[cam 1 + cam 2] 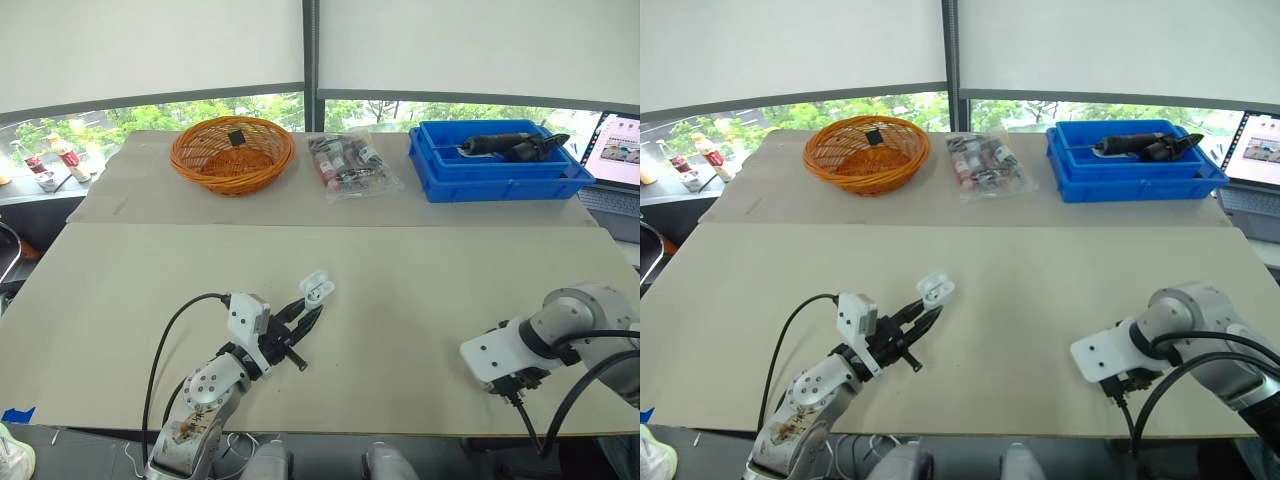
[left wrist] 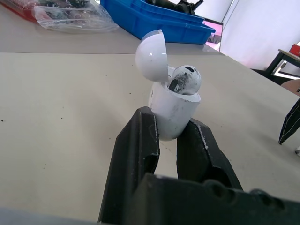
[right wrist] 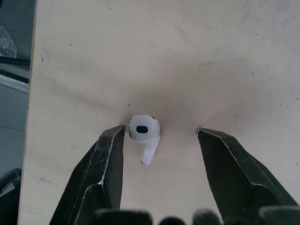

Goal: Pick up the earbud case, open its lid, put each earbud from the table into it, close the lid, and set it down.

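Far edge: wicker basket [image 1: 232, 155], bagged items [image 1: 350, 162], blue bin [image 1: 497, 160], all well apart from the work | left gripper [image 1: 308, 315] roughly level, clamped on earbud case [image 2: 171, 110], lid [image 2: 152, 56] tipped open, one earbud [image 2: 185, 79] seated inside | right gripper [image 3: 160, 131] pointing down near the front right edge, spread wide astride the loose earbud [image 3: 145, 133] lying on the table [image 1: 420, 290]

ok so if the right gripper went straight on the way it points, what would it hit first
Likely the loose earbud on the table, between the open fingers of the right gripper; the fingertips would reach bare table beside it.
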{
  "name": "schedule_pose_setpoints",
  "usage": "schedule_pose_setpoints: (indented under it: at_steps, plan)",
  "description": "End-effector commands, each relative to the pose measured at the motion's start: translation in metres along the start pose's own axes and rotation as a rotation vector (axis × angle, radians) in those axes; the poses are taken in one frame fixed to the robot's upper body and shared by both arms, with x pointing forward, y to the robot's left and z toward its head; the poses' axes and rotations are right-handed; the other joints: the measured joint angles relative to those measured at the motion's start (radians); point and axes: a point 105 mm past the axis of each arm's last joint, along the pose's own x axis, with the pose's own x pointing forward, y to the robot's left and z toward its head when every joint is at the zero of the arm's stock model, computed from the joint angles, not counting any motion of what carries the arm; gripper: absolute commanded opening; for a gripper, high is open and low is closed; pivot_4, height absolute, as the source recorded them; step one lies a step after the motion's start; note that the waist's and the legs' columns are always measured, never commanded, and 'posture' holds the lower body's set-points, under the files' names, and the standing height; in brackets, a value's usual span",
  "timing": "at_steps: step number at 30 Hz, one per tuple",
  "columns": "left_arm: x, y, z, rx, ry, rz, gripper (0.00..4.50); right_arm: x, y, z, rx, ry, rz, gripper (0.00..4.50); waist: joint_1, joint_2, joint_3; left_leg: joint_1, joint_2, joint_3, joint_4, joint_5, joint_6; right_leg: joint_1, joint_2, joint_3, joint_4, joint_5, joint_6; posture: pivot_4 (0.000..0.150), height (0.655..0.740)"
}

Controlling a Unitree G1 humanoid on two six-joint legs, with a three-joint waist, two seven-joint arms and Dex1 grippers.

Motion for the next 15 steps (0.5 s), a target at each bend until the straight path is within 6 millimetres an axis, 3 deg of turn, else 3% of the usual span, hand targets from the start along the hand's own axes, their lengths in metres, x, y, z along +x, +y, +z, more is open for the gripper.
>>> schedule_pose_setpoints:
  at_steps: [1, 5, 12, 15]
  plan:
    - [0.0016, -0.0018, 0.0077, 0.024, -0.034, -0.010, 0.51, 0.0043, 0.0022, 0.0074, -0.009, -0.032, 0.029, 2.72, 0.000, 0.000, 0.000, 0.000, 0.000, 0.000, 0.000, 0.000, 0.000, 0.000, 0.000, 0.000, 0.000, 0.000, 0.000, 0.150, 0.7400]
    - [0.0022, -0.0021, 0.0069, 0.022, -0.033, -0.010, 0.51, 0.0072, 0.0033, 0.0059, 0.004, -0.031, 0.038, 2.72, -0.001, 0.000, 0.000, 0.000, 0.000, 0.000, 0.000, 0.000, 0.000, 0.000, 0.000, 0.000, 0.000, 0.000, 0.000, 0.150, 0.7400]
    - [0.0019, -0.0020, 0.0057, 0.023, -0.030, -0.008, 0.51, 0.0088, 0.0058, 0.0052, 0.013, -0.034, 0.048, 0.48, 0.002, -0.001, 0.000, 0.000, 0.000, 0.000, 0.000, 0.000, 0.000, 0.000, 0.000, 0.000, 0.000, 0.000, 0.000, 0.150, 0.7400]
    - [0.0019, -0.0019, 0.0055, 0.023, -0.030, -0.008, 0.51, 0.0058, 0.0048, 0.0085, 0.013, -0.050, 0.033, 0.38, 0.003, -0.001, 0.000, 0.000, 0.000, 0.000, 0.000, 0.000, 0.000, 0.001, 0.000, 0.000, 0.000, 0.000, 0.000, 0.150, 0.7400]
